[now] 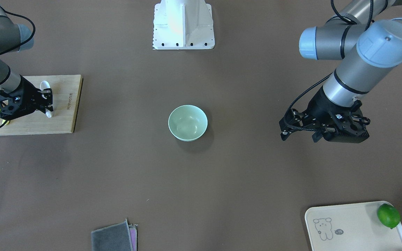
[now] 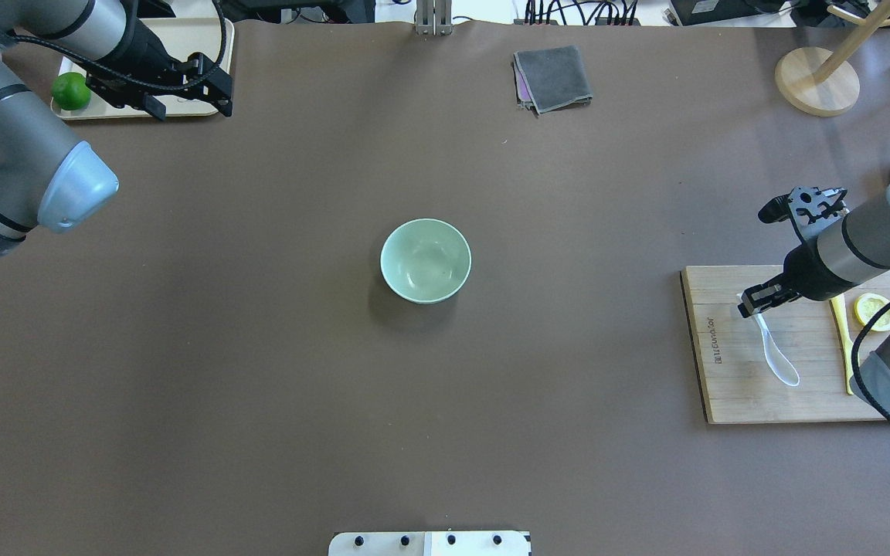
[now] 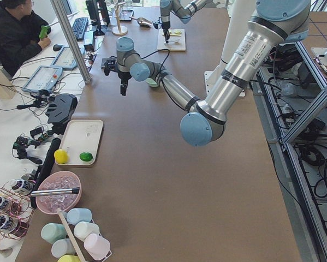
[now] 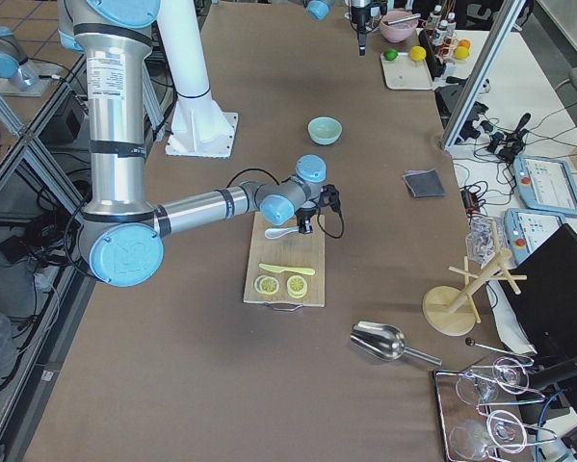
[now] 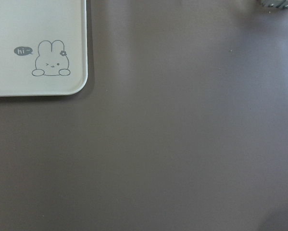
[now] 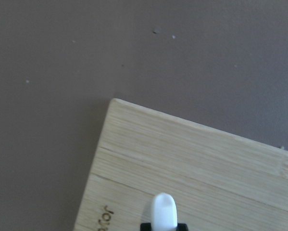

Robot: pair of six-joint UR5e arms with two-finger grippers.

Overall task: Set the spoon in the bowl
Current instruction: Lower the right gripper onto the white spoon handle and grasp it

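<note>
Pinching the spoon (image 2: 773, 351) by its handle tip, right gripper (image 2: 752, 303) risks scoop swinging or slipping toward bowl (image 2: 426, 260), nine o'clock overhead; left gripper (image 1: 283, 129) open and empty.

Your table (image 1: 243, 174) wears a matt brown covering, smooth with a few pale specks. The cutting board (image 2: 731, 394) is pale wood, and your right wrist view shows its straight grain. The spoon (image 2: 773, 355) shines glossy white. The bowl (image 1: 180, 122) is smooth mint green with a soft sheen. The tray (image 1: 354, 226) looks like smooth cream plastic. The folded cloth (image 2: 557, 77) is grey and matt, and the lime (image 1: 388, 215) is glossy.
</note>
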